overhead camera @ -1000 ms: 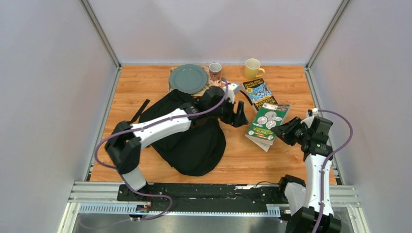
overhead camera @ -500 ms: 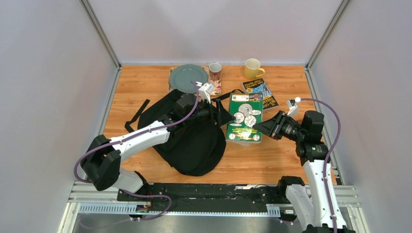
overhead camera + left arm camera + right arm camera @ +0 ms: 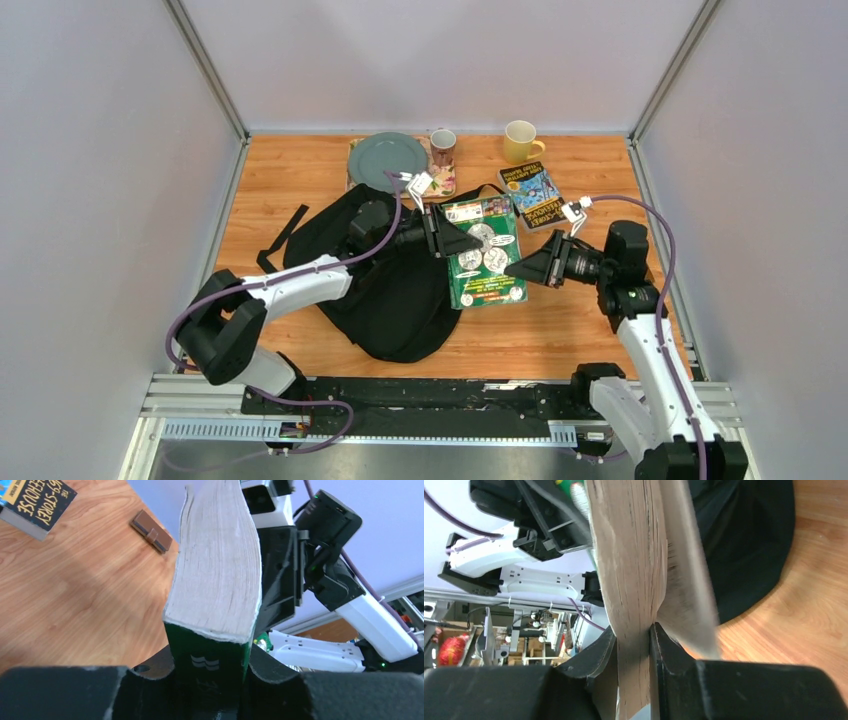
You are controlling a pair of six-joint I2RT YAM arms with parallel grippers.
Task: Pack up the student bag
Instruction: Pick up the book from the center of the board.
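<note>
The black student bag [image 3: 390, 290] lies left of centre on the wooden table, straps trailing left. A thick green book [image 3: 483, 255] is held in the air just right of the bag. My left gripper [image 3: 440, 236] is shut on its spine end; the spine shows between the jaws in the left wrist view [image 3: 212, 660]. My right gripper [image 3: 522, 268] is shut on its page edge, seen in the right wrist view [image 3: 634, 630]. A second book with a yellow and black cover [image 3: 535, 192] lies flat at the back right.
A grey-green plate [image 3: 388, 160], a patterned mug [image 3: 442, 146] and a yellow mug [image 3: 521, 140] stand along the back edge. A small brown wallet [image 3: 152, 530] lies on the wood. Walls close in left, right and behind.
The green book has moved left toward the bag, carried by the right gripper. A second ago it was in the air further right with only the right gripper on it.
</note>
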